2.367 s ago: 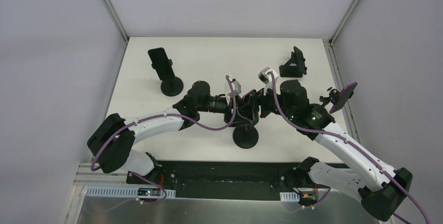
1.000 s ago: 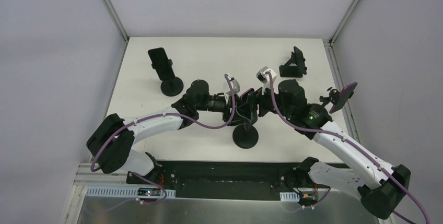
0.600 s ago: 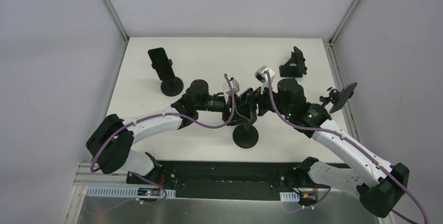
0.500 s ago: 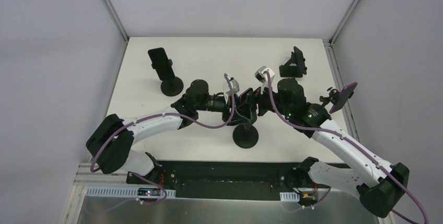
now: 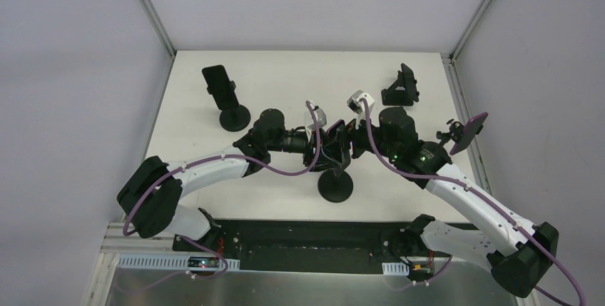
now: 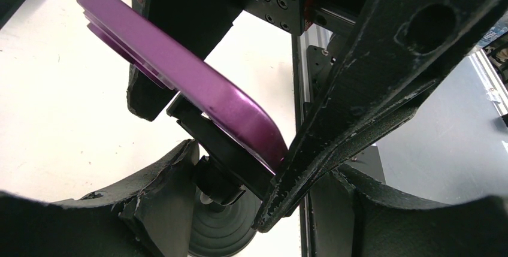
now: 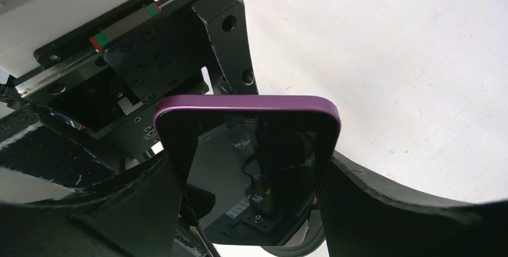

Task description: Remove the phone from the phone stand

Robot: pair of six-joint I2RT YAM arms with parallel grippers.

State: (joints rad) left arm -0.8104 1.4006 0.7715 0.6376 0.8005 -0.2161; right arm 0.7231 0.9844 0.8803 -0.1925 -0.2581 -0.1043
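Both grippers have crept slightly farther mid-table: right gripper (image 7: 251, 176) clasps the purple phone (image 7: 248, 143) by its edges, left gripper (image 6: 224, 188) clamps the phone stand (image 5: 334, 186) at its cradle. The phone still leans there, so removal looks barely begun.

Left arm (image 5: 207, 169) and right arm (image 5: 472, 202): white shells, black joints; purple cables (image 5: 284, 171) alongside; black fingers (image 6: 371, 101) with screw holes.

table (image 5: 285, 78): white, matte | walls (image 5: 307, 6): plain pale grey | corner posts (image 5: 148, 6): aluminium | light: even
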